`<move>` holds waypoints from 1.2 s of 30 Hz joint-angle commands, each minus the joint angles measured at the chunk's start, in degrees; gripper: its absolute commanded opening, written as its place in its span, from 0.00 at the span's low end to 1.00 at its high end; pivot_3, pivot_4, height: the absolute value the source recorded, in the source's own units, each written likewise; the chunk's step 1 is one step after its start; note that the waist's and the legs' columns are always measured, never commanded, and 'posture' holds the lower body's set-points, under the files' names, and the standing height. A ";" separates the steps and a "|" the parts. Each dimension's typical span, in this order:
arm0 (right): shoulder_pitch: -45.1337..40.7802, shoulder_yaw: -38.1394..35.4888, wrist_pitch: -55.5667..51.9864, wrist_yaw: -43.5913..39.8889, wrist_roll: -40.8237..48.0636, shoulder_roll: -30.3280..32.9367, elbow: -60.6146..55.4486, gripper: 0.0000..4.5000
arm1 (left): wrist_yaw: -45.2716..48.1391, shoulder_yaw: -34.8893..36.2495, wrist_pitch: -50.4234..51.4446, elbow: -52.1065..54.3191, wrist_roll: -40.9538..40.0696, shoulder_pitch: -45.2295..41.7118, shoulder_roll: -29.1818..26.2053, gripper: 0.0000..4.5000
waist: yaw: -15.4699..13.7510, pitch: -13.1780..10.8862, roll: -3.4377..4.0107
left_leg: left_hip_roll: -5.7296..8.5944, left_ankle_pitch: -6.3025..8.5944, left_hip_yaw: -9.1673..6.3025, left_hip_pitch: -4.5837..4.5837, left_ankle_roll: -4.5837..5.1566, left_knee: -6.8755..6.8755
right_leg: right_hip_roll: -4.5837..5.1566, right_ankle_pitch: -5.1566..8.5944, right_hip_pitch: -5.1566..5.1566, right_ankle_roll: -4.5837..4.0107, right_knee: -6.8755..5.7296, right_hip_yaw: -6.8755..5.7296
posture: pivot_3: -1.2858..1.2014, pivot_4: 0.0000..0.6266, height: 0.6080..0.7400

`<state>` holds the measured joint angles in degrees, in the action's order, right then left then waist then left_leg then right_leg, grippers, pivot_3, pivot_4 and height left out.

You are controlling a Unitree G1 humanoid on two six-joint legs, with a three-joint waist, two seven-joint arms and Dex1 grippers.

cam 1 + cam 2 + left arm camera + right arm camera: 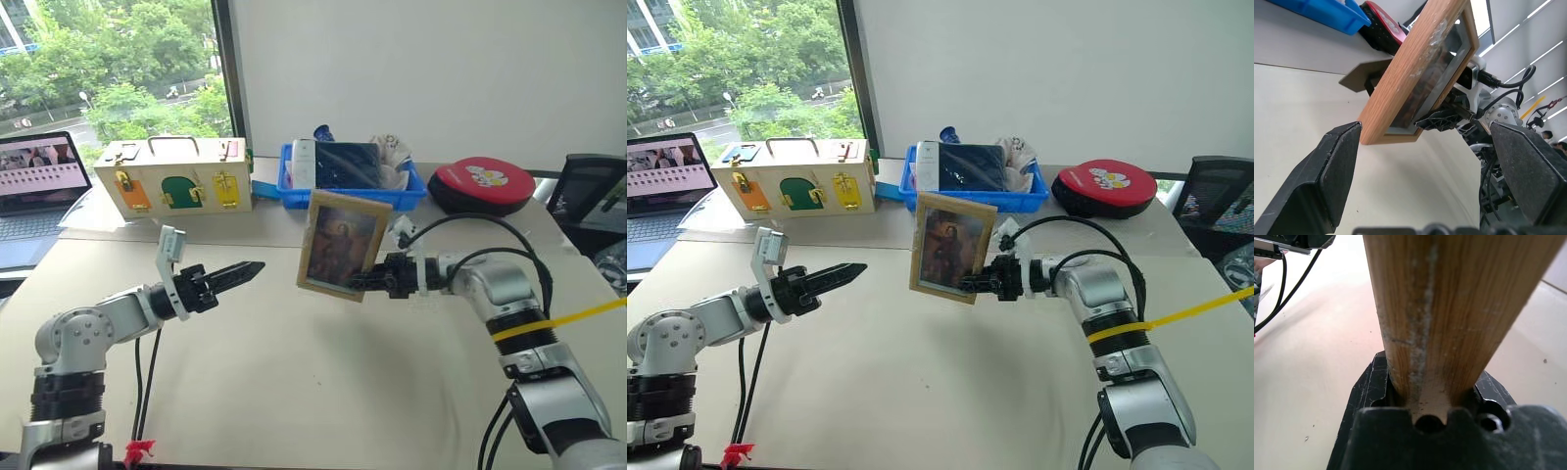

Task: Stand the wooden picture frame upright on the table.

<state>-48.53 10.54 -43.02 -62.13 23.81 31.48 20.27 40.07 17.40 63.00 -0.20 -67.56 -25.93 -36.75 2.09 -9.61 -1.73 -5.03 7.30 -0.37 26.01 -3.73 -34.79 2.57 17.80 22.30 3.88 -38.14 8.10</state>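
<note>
In the left eye view, the wooden picture frame (pixel 343 245) was held upright above the tabletop (pixel 294 392), clamped at its lower right edge by the right pincer (pixel 364 283), portrait side turned toward the camera. The left pincer (pixel 243 270) was seen well off to the frame's left, gripping nothing.

In the right eye view, the wooden box (pixel 794 180) with coloured latches and the blue tray (pixel 965 200) were seen behind the frame.

In the left wrist view, the left pincer's fingers (pixel 1327 176) were spread wide, the frame's lower corner just beyond them, clear of the tabletop.

In the right wrist view, the frame's wooden edge (pixel 1449 308) was pinched between the black jaws.
</note>
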 commanded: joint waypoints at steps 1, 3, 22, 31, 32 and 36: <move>-2.16 0.03 1.76 -0.78 -2.16 -0.73 3.64 0.29 | -1.39 0.83 2.09 1.15 -0.75 -0.60 -0.40 1.00 | 0.09 0.00 0.00 | 0.00 0.00 0.00 0.00 0.00 0.00 | 0.00 0.00 0.00 0.00 0.00 0.00 | 0.52 0.24 0.89; -2.66 1.26 3.36 -2.09 -4.14 -1.46 7.28 0.29 | -2.05 1.29 2.32 0.04 -0.71 -1.75 0.01 1.00 | 0.16 0.00 -0.01 | 0.00 0.00 0.00 0.01 0.00 0.01 | 0.00 0.00 0.01 0.00 0.00 0.00 | 0.52 0.24 0.89; -2.99 2.00 2.47 -11.91 -8.15 -5.37 16.15 0.29 | -4.85 1.86 4.22 0.31 -0.62 -1.94 1.26 1.00 | 1.24 0.00 -0.01 | 0.00 0.00 0.00 -0.07 -0.01 -0.02 | -0.02 -0.01 -0.03 0.00 -0.08 0.00 | 0.52 0.24 0.89; -0.50 1.07 2.78 -8.99 -8.96 -4.97 11.34 0.56 | -3.92 1.16 3.77 -0.79 0.52 -2.46 1.33 1.00 | 1.14 0.00 -0.01 | 0.00 0.00 -0.01 -0.07 0.00 -0.02 | -0.02 -0.01 -0.03 0.00 -0.09 0.00 | 0.52 0.24 0.89; -0.39 0.94 2.15 -9.07 -8.77 -4.84 10.53 0.65 | -3.70 1.02 3.76 -0.94 0.72 -2.52 1.28 1.00 | 1.05 0.00 -0.01 | 0.00 0.00 -0.01 -0.07 -0.01 -0.02 | -0.01 -0.01 -0.03 0.00 -0.09 0.00 | 0.52 0.24 0.89; 0.41 0.09 -0.24 -9.01 -7.66 -4.21 6.63 0.94 | -2.81 0.66 3.59 -1.69 1.71 -2.85 1.24 1.00 | 0.77 0.00 -0.01 | 0.00 0.00 -0.01 -0.04 -0.01 -0.01 | -0.02 -0.01 -0.01 0.00 -0.07 0.00 | 0.52 0.24 0.89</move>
<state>-48.28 11.79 -41.82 -70.94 14.81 26.41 30.16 36.08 17.57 67.11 -2.04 -66.06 -27.92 -35.27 2.86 -9.61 -1.74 -5.03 7.30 -0.37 25.97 -3.74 -34.80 2.56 17.79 22.29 3.88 -38.21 8.10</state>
